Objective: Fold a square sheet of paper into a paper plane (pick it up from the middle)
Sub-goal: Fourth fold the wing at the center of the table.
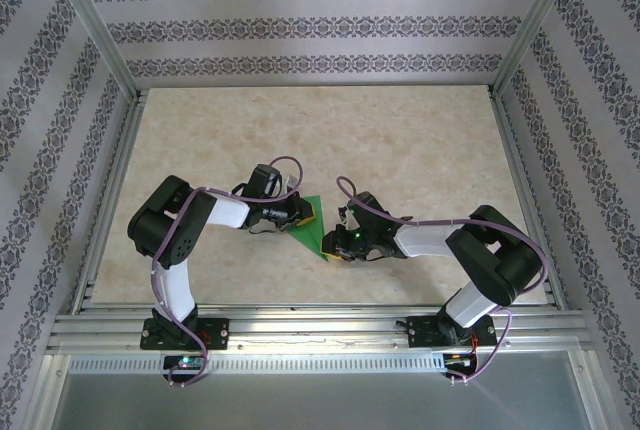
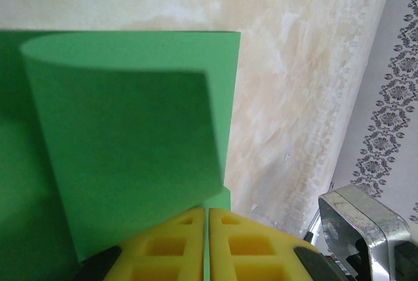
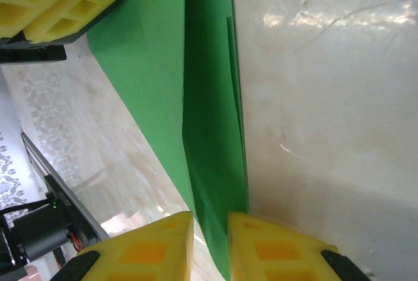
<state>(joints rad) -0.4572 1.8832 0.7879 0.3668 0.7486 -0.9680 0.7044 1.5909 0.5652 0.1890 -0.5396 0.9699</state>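
Left hand clamped on paper (folded triangle); long axis, tip toward right hand, grip there unclear.

One green paper lies on one table. There are two arms: the left arm to the paper's left and the right arm to its right. There are two grippers: the left gripper at the paper's far corner and the right gripper at its near tip. Yellow fingers number four, two per gripper. Two purple cables run one along each arm. Three patterned walls stand beyond the paper and on both sides.
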